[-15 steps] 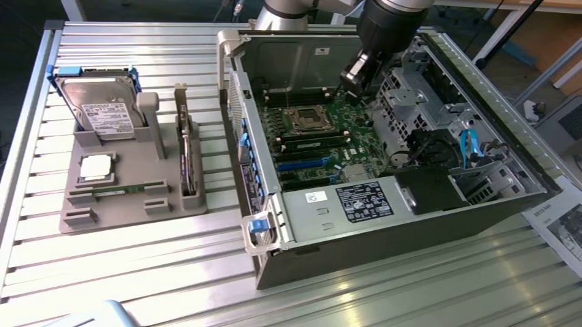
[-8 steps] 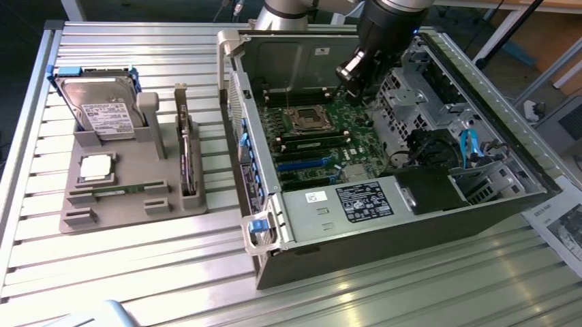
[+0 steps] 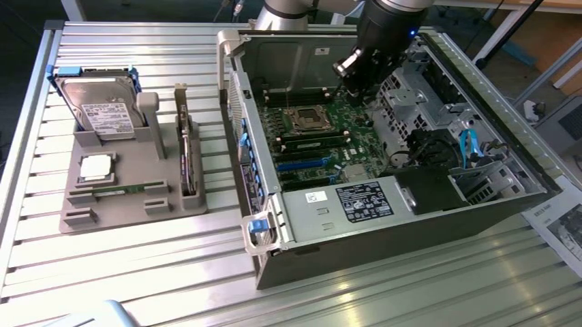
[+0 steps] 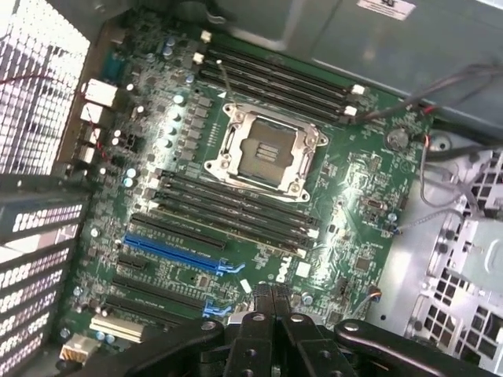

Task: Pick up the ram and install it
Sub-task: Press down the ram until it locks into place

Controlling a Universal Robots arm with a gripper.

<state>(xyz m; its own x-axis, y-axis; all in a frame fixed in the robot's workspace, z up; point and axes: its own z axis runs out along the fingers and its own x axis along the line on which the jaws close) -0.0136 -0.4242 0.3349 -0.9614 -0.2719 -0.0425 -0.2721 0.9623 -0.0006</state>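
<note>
The ram (image 3: 127,189) is a long thin green stick lying along the front of the grey holder (image 3: 109,211), on the exterior view's left. Far from it, my gripper (image 3: 351,94) hangs inside the open computer case (image 3: 382,225), over the green motherboard (image 3: 359,153). In the wrist view its two dark fingertips (image 4: 265,297) press together with nothing between them, above the motherboard (image 4: 354,228) near the black memory slots (image 4: 228,212) and the bare processor socket (image 4: 263,153). One slot shows a pale edge along it; I cannot tell whether a stick sits there.
The holder also carries a hard drive (image 3: 100,109), a square silver processor (image 3: 95,167) and a dark expansion card (image 3: 187,160) on edge. Case walls, a drive cage (image 3: 427,102) and blue cables (image 3: 468,146) ring the motherboard. A blue latch (image 3: 257,225) sticks out at the case front.
</note>
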